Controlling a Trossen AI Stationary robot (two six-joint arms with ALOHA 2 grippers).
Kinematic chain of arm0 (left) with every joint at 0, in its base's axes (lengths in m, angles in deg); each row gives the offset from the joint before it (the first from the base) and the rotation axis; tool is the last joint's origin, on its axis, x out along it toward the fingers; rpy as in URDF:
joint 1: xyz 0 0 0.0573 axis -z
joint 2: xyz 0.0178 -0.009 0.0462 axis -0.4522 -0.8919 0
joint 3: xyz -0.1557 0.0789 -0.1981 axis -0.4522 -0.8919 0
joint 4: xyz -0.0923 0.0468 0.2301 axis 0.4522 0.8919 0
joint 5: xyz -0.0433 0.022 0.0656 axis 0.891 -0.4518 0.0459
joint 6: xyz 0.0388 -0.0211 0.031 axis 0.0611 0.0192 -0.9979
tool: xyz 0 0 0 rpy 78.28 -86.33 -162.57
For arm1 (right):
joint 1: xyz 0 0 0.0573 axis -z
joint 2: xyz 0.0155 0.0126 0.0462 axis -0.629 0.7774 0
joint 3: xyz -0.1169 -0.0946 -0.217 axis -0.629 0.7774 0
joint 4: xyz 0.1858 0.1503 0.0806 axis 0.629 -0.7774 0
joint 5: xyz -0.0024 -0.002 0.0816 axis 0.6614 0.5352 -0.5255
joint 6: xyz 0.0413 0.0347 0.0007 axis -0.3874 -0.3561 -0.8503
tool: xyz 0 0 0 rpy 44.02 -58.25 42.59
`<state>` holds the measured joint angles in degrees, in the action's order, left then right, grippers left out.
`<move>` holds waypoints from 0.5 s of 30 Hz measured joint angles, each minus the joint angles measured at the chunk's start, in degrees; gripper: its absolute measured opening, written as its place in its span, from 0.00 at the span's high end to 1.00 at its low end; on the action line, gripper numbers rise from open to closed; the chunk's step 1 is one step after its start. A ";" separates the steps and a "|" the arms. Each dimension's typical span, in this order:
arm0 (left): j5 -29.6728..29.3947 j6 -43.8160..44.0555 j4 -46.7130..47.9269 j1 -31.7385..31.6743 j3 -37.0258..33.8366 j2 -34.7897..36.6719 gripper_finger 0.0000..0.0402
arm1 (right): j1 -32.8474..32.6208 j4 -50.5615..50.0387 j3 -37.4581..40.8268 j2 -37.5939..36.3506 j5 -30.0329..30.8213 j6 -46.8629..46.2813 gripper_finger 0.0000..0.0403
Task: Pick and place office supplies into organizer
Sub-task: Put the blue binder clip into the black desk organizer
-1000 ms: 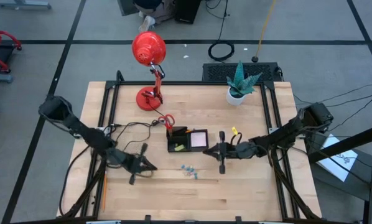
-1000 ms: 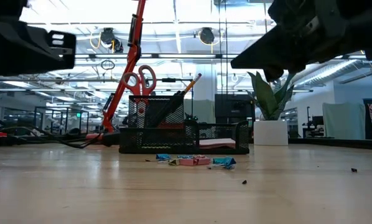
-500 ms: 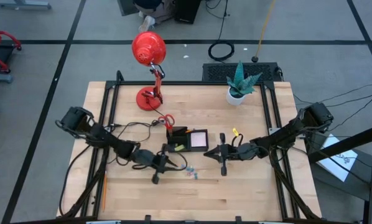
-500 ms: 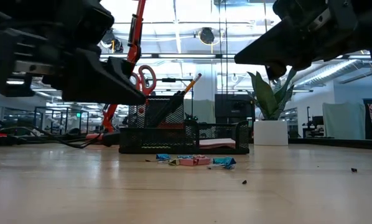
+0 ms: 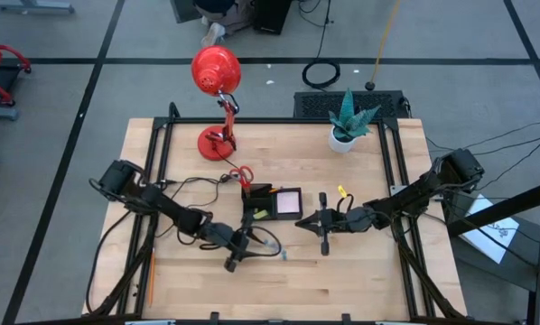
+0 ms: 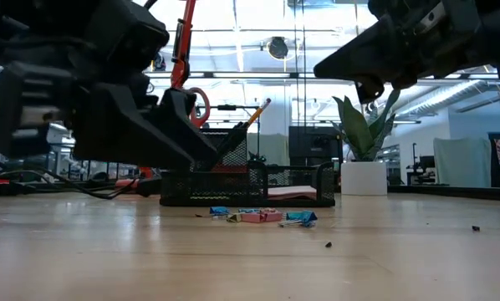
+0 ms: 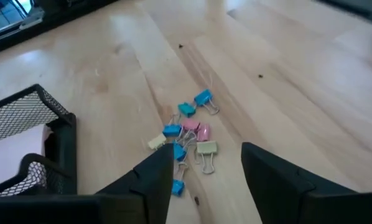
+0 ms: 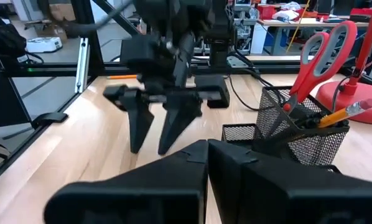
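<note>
Black mesh organizer (image 6: pixel 246 186) (no legible writing); left pincer (image 7: pixel 204 177) spread above clips (image 7: pixel 187 134).

One camera looks straight down from high up and sees the whole table (image 5: pixel 342 280). One sits low, level with the tabletop, facing the room behind. One rides on each arm's wrist, looking close past its fingers. The low camera and left wrist camera both see the small clips (image 7: pixel 189 134).

- The table (image 5: pixel 360 271) was pale wood, smooth, with a soft sheen.
- The organizer (image 7: pixel 30 127) was black wire mesh, matt.
- The clips (image 7: pixel 189 134) looked like painted metal with wire handles.
- The scissors (image 8: pixel 320 53) had glossy red plastic handles.
</note>
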<state>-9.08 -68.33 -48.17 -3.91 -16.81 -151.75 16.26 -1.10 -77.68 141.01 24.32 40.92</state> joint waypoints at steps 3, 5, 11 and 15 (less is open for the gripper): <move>-0.09 -1.34 -0.05 -0.14 1.07 -2.11 0.51 | 0.00 0.23 -0.02 0.00 -0.01 0.01 0.99; -0.17 -2.06 0.36 -0.38 1.29 -3.21 0.51 | 0.00 0.26 -0.02 0.00 -0.01 0.00 0.99; -0.14 -1.43 0.38 -2.42 2.02 -4.59 0.51 | 0.00 0.19 -0.02 0.00 -0.01 -0.01 0.99; 2.63 1.84 1.45 -4.90 2.04 -4.61 0.51 | 0.00 0.17 -0.02 0.00 -0.01 -0.01 0.99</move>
<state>-6.45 -66.49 -46.72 -8.81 -14.77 -156.36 16.26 -0.93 -77.70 141.01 24.31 40.91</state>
